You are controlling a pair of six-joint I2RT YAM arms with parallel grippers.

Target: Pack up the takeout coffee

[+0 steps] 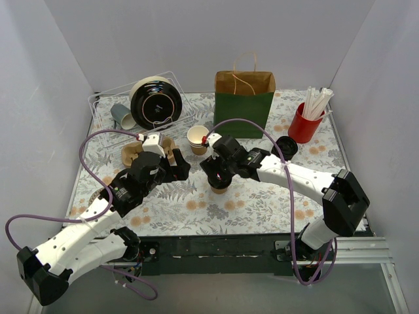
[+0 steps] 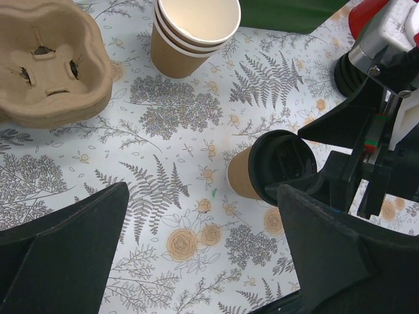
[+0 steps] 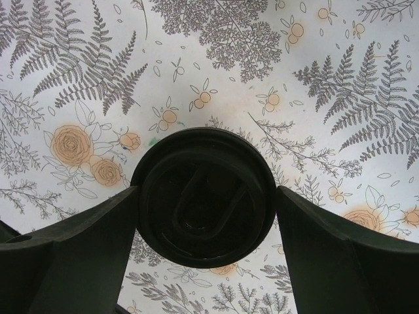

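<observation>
The takeout coffee [image 2: 247, 175] is a short tan paper cup with a black sip lid [image 3: 206, 196], upright on the floral cloth at mid table. My right gripper [image 1: 219, 178] hangs over it and hides most of it from above. In the right wrist view its open fingers [image 3: 85, 248] flank the lid on both sides, close to its rim. My left gripper [image 1: 179, 166] is open just left of the cup with only cloth between its fingers [image 2: 59, 248]. The green-and-brown paper bag [image 1: 243, 108] stands open behind.
A stack of lidless tan cups [image 1: 196, 139] stands behind the coffee, and a moulded pulp cup carrier [image 1: 133, 154] lies at the left. Loose black lids [image 1: 286, 148] and a red cup of straws [image 1: 304, 124] are at the right. A wire rack [image 1: 98, 111] with a plate sits at back left.
</observation>
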